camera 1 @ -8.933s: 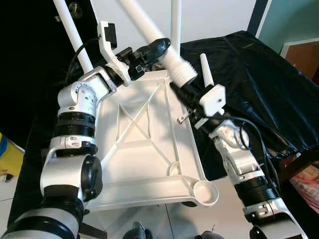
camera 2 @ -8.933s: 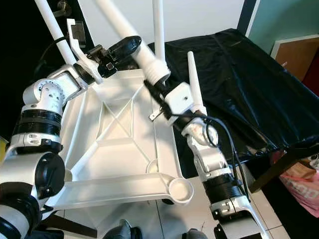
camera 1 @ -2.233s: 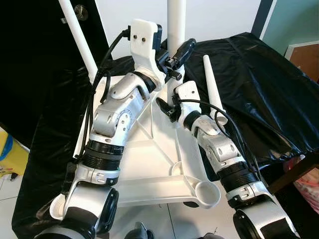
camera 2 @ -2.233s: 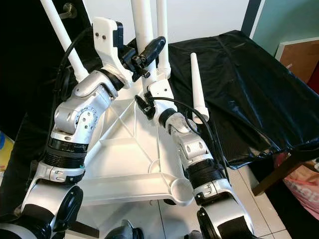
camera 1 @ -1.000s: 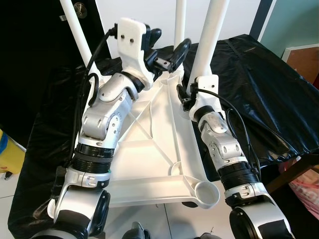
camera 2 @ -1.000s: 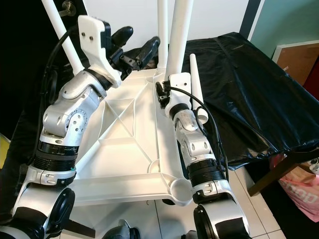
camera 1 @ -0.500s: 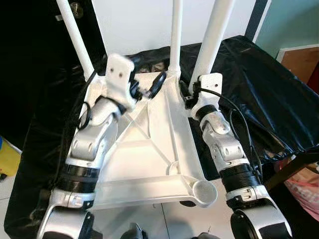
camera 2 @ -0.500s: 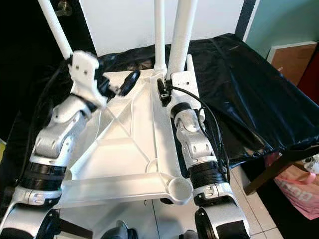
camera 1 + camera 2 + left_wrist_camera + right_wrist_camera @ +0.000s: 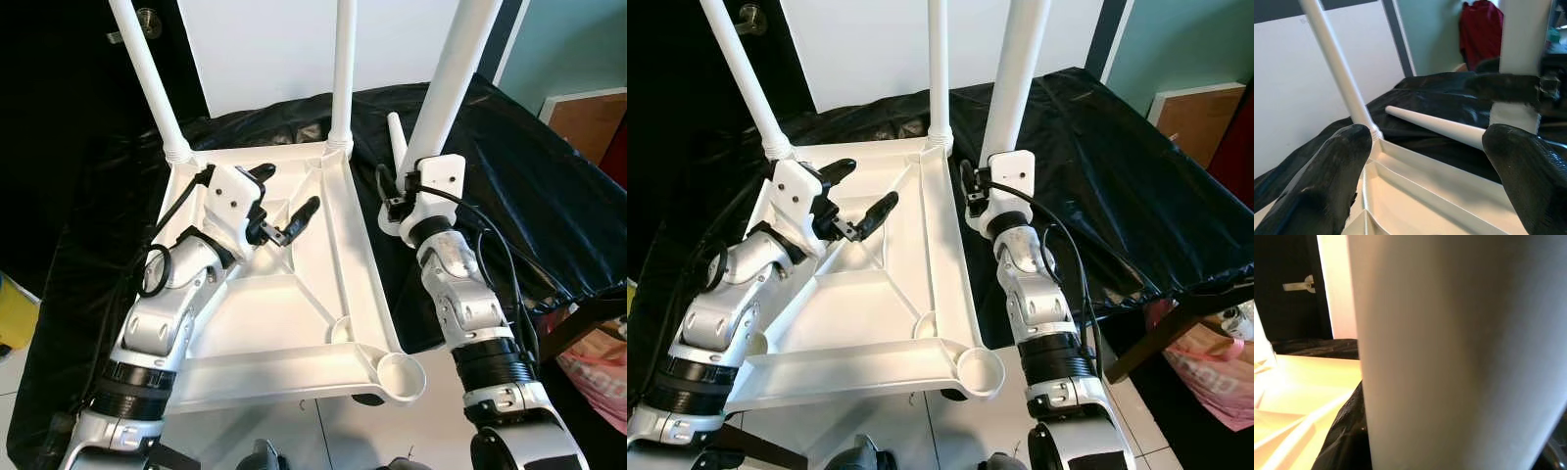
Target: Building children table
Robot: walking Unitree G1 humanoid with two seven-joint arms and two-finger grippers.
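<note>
**White tabletop lying upside down, one leg in the right gripper**

White plastic tabletop is lying inverted on black sheeting, two legs already standing up from its far corners. From the head views, the left gripper is hovering over the ribbed underside, fingers spread, holding nothing. The right gripper is clamping a thick leg upright, just beside the top's right edge.

Left wrist view: a loose leg is lying on the sheeting.

Right wrist view: the gripped leg is looming close.

Black-draped table carries upturned white tabletop and loose leg.
</note>
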